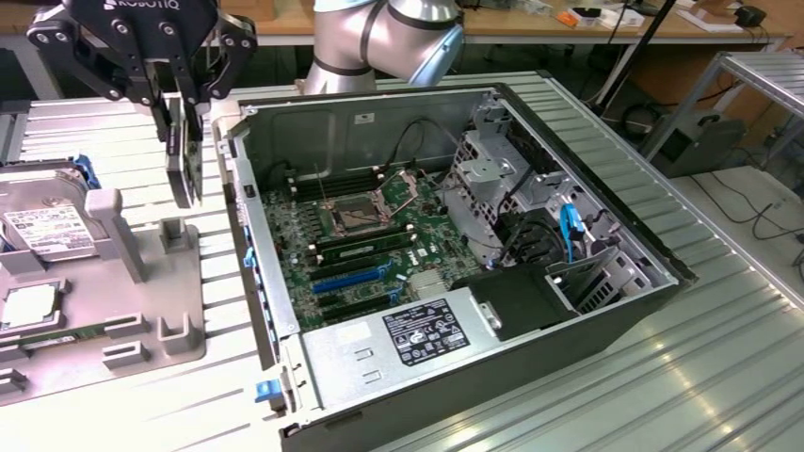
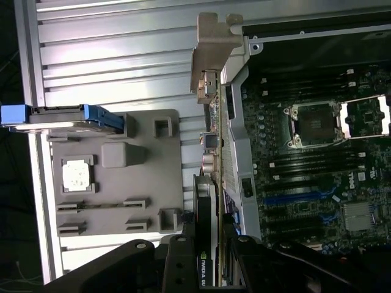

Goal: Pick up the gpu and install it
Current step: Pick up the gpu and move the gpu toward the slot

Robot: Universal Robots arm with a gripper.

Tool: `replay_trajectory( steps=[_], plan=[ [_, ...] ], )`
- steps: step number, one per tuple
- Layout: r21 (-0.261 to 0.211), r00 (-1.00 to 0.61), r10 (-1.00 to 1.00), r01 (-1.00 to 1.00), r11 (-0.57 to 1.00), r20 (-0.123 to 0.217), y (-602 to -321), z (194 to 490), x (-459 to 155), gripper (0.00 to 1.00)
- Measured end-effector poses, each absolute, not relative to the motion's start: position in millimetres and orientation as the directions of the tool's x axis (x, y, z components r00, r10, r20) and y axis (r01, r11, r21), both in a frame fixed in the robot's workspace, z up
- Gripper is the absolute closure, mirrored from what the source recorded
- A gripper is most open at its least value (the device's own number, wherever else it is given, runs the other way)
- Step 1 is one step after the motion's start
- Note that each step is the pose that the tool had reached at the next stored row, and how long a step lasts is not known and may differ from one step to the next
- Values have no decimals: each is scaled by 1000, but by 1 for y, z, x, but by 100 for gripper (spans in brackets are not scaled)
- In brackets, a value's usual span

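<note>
Gripper [image 1: 184,118] is clamped on the gpu [image 1: 184,171], which hangs on edge in the air just beside the case [image 1: 377,113] wall. I think it needs a level, firm hold, clear of that wall

Ribbed metal tabletop [image 1: 703,377]; wooden bench [image 1: 528,26] behind; cables [image 1: 754,202] on floor.

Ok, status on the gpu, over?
Copy: tool shut on gpu. Card held on edge above tray, outside case, not yet seated. Case wall between it and board.
</note>
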State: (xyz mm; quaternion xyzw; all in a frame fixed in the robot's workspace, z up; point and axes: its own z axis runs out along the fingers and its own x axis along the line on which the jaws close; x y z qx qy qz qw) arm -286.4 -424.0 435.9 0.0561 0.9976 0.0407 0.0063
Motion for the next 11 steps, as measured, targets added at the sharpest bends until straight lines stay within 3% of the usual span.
replay_trajectory(
  steps=[11],
  plan=[
    [82, -994, 112, 111, 990, -8, -424, 436, -275, 73]
  ],
)
